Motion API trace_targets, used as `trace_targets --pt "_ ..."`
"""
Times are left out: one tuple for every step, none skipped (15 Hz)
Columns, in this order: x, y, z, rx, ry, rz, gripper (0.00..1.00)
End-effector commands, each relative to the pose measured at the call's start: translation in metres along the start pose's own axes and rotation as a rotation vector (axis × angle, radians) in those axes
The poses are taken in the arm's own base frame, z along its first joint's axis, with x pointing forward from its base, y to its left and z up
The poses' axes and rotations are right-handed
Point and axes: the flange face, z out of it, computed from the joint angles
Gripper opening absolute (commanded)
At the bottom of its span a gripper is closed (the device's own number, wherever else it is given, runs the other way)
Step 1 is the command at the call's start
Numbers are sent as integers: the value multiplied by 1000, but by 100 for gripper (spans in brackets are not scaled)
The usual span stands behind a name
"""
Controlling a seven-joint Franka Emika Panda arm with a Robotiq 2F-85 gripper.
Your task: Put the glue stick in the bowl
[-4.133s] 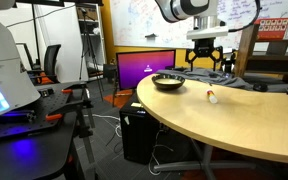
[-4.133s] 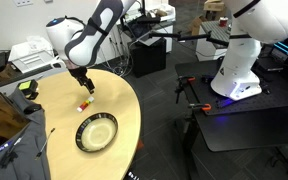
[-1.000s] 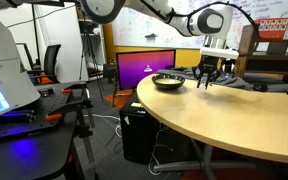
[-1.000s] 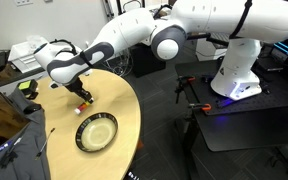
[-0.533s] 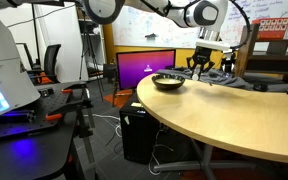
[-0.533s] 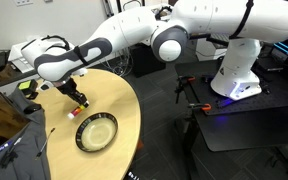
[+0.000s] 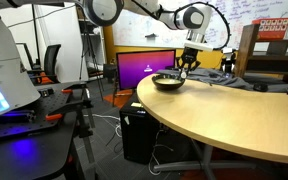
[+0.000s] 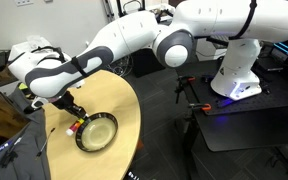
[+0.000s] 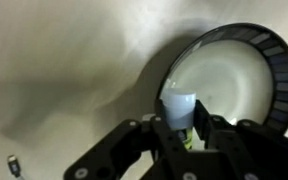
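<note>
In the wrist view the glue stick [image 9: 177,104], a short white cylinder, stands between the fingers of my gripper [image 9: 180,116], which is shut on it. Just beyond it lies the bowl [image 9: 273,62], dark-rimmed with a pale glossy inside; the stick hangs over its near edge. In both exterior views the gripper [image 7: 187,68] [image 8: 74,122] hovers at the rim of the bowl [image 7: 168,82] [image 8: 97,133] on the round wooden table [image 7: 234,120]. The stick is small but visible in those views.
A purple-lit monitor [image 7: 144,68] and a computer tower [image 7: 139,130] stand beyond the table's edge. The white robot base [image 8: 239,65] is off to one side. Pens [image 8: 44,140] lie near the table's rim, and a small object [image 9: 14,163] rests on the table.
The arm has carried the glue stick across the table to the bowl. The gripper now hangs at the bowl's rim and has closed on the stick.
</note>
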Motion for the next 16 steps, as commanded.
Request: trace_targets --pt "6 -10 -2 19 -44 26 8" --pt "8 -12 0 25 -51 38 8" --pt "8 -13 2 31 -54 43 8" --pt "9 -14 3 35 -53 57 8" --pt "8 -13 3 30 -51 75 8" --pt "8 -13 3 33 -47 82 8" --pt "8 -12 3 29 -43 87 8" --pt "7 -11 2 27 -45 98 8" --pt "7 -11 2 28 -44 99 8" --pt "5 -12 2 44 -52 93 8" --pt "2 -16 4 61 -86 83 8" --pt "0 -16 5 67 -105 73 8" --pt "-2 -17 6 72 -126 45 8" --pt "-3 -17 7 62 -145 7 8" --pt "-3 -15 7 43 -164 -35 8" --pt "-2 -14 6 33 -165 -71 8"
